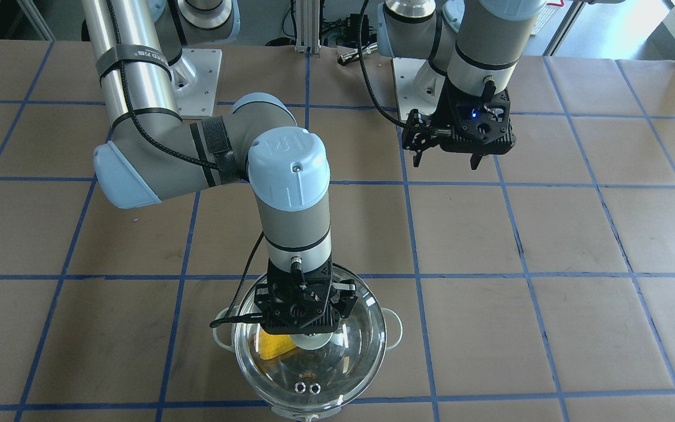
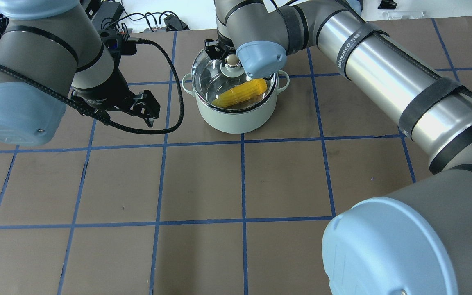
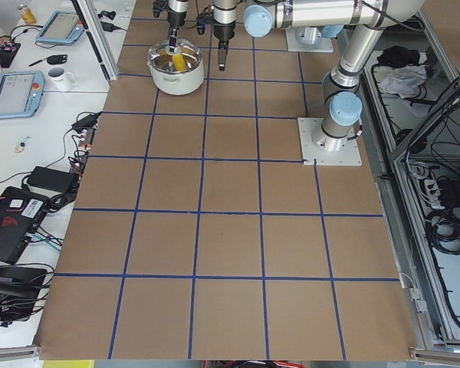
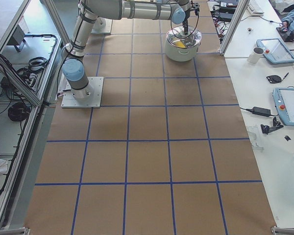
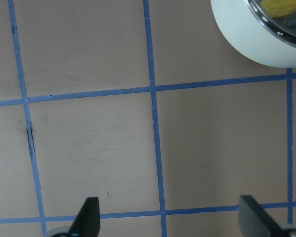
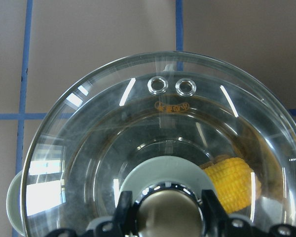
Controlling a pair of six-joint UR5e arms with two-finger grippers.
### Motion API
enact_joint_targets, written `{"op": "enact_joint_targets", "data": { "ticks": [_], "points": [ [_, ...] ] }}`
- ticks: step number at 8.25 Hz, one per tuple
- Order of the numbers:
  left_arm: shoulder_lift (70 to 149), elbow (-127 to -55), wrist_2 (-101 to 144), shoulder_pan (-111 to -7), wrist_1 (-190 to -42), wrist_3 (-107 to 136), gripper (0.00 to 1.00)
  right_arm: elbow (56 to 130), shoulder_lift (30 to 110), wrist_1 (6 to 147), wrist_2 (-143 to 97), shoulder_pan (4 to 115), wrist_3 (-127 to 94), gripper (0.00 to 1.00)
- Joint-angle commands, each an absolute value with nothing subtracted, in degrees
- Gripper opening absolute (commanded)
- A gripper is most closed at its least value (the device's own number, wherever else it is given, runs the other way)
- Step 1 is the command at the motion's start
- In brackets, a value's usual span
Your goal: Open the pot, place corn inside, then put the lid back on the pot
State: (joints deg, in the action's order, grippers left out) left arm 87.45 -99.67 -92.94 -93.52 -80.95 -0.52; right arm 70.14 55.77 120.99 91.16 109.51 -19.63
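The corn (image 2: pixel 242 92) lies in the pot (image 2: pixel 236 119), under the lid (image 6: pixel 89 128).

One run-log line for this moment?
corn: in pot | lid: over pot, in right hand | left hand: open, aside

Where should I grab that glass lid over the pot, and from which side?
Take the lid by its ball knob at the centre, coming straight down from above, one finger each side. The glass dome is wide, smooth and sloping; only the knob is narrow enough to pinch.
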Motion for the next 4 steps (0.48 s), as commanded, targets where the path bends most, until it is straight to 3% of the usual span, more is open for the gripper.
{"op": "enact_joint_targets", "data": {
  "ticks": [1, 4],
  "points": [
    [87.4, -99.7, -93.0, -93.4, -80.9, -0.5, 1.00, 70.1, 55.7, 121.0, 91.1, 109.5, -19.3, 0.47],
    [87.4, -99.7, -93.1, -93.3, -80.9, -0.5, 1.00, 70.1, 56.8, 119.5, 91.4, 109.5, -18.6, 0.48]
  ]
}}
